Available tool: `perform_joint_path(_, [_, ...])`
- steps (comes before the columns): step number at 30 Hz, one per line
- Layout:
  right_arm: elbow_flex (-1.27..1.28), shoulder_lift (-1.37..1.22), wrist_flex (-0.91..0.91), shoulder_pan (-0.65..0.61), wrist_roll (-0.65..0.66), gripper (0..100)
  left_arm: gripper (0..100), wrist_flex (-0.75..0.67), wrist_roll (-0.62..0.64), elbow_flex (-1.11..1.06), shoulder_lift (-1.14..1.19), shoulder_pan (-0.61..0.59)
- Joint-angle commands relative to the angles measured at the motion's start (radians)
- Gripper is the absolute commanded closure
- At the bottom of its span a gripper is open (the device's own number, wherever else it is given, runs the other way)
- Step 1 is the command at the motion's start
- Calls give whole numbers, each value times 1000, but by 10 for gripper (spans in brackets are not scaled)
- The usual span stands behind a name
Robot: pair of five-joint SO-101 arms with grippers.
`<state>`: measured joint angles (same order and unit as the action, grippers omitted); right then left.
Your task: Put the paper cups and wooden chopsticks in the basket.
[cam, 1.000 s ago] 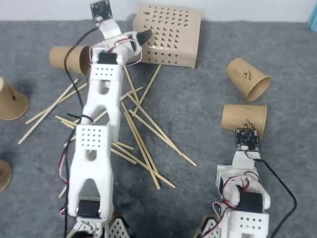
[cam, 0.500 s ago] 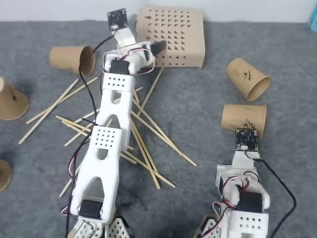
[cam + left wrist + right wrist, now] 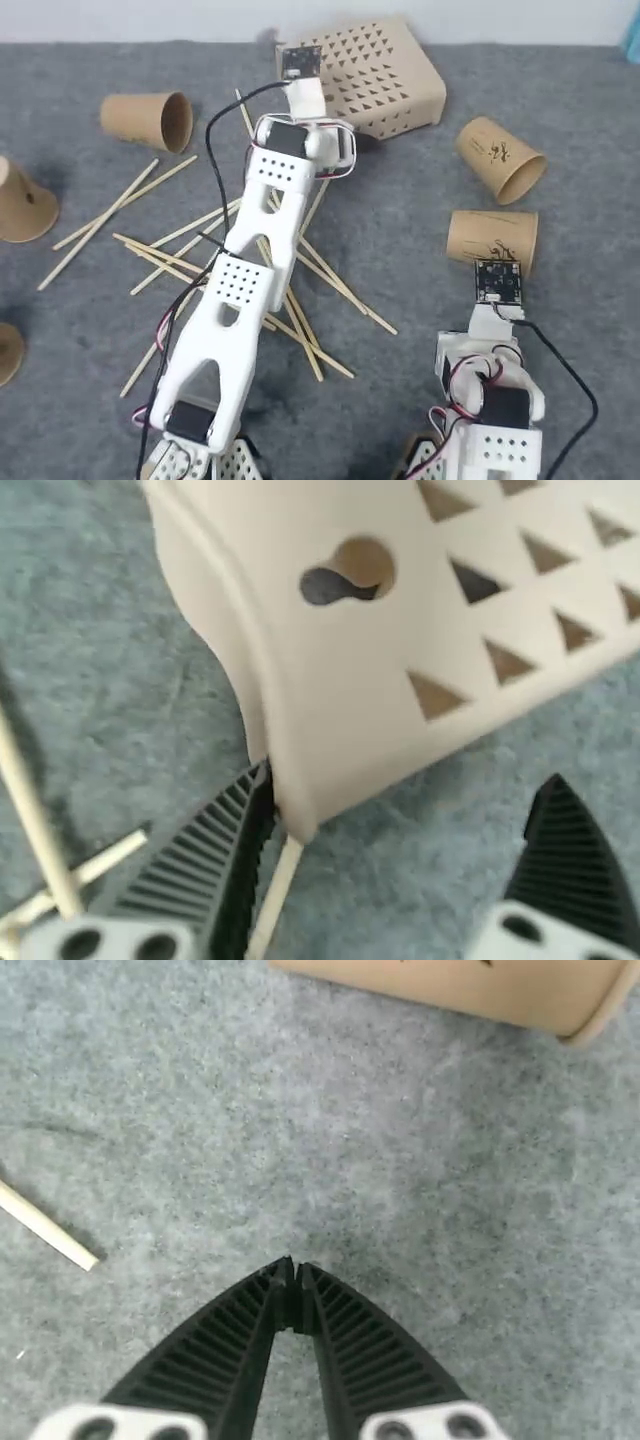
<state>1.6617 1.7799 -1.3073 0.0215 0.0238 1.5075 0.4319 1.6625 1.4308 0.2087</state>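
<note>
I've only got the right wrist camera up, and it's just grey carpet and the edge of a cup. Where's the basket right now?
Observer: In the high view the basket lies tipped at the far edge of the carpet, with a perforated wall facing up.
Operator: Okay, and what's the left arm doing?
Observer: The left gripper is open at the basket's near corner. In its wrist view that corner sits between the jaws, close against one finger, and a chopstick pokes out from beneath it.
</note>
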Motion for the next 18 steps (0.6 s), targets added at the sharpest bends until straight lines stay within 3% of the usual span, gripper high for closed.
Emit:
perform_joint_path(1, [-35,-5,-8,5,14,992,625,21,25,18,-114,26])
perform_joint_path(6, [-35,-5,-8,5,14,992,625,31,91,18,-178,55])
perform_joint_path(15, [-35,-5,-8,5,14,992,625,-173,118,15,-109,63])
perform_joint_path(18, [-35,-5,-8,5,14,992,625,-184,124,18,-98,69])
